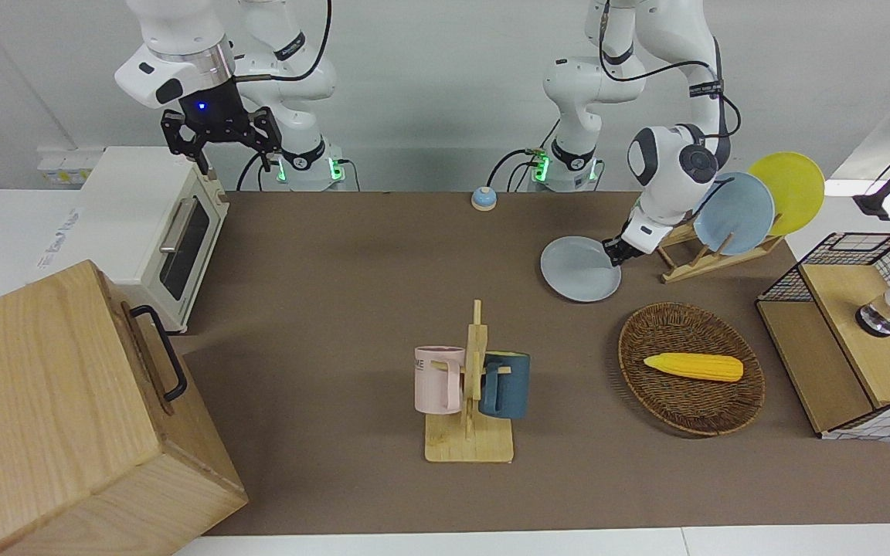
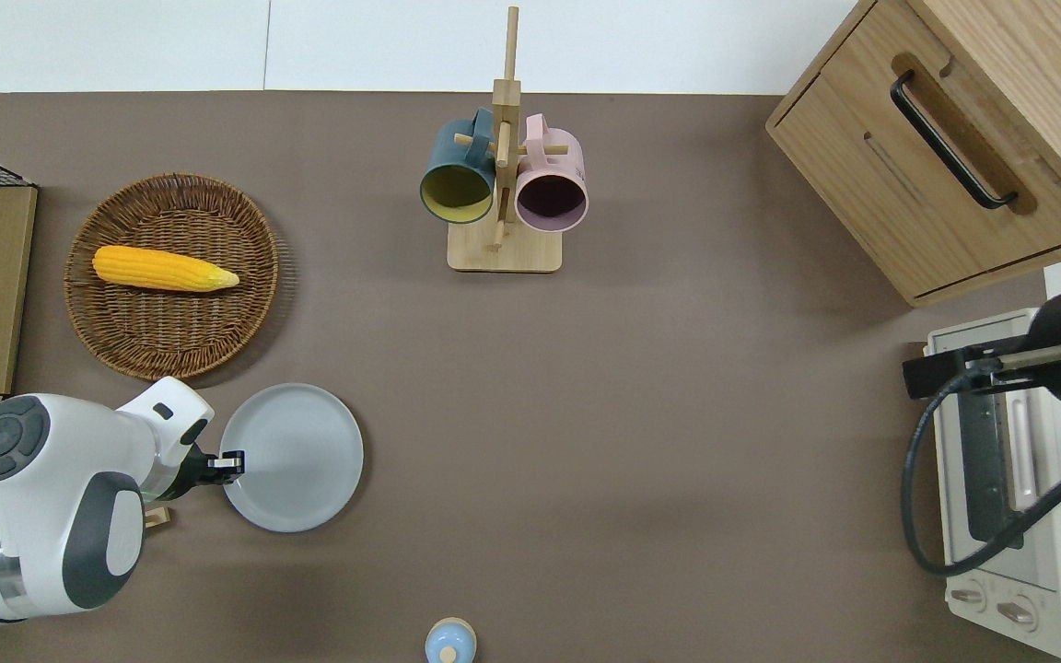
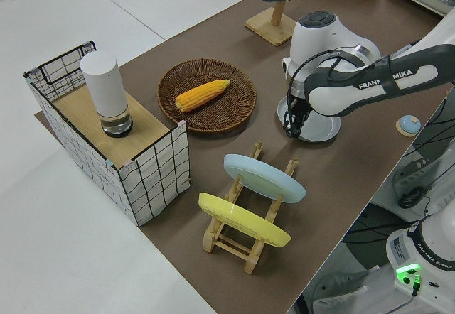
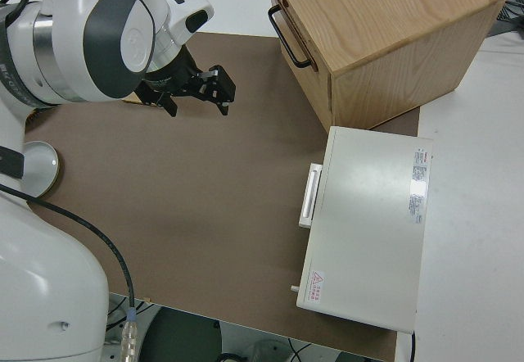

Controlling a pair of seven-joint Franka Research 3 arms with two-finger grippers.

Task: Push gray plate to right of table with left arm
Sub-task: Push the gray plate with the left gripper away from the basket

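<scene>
The gray plate (image 1: 580, 269) lies flat on the brown table (image 1: 337, 270), toward the left arm's end, between the wicker basket and the robots. It also shows in the overhead view (image 2: 292, 457) and, partly hidden by the arm, in the left side view (image 3: 323, 128). My left gripper (image 1: 613, 254) is low at the plate's rim on the side toward the left arm's end of the table, fingers shut, and touches it (image 2: 232, 459). My right gripper (image 1: 221, 139) is open and empty; that arm is parked.
A wicker basket (image 1: 638, 324) with a corn cob (image 1: 694, 366) lies beside the plate. A wooden rack holds a sky-blue plate (image 1: 738, 212) and a yellow plate (image 1: 793, 189). A mug tree (image 1: 470, 440), a bell (image 1: 484, 198), a toaster oven (image 1: 136, 216) and a wooden cabinet (image 1: 51, 409) stand around.
</scene>
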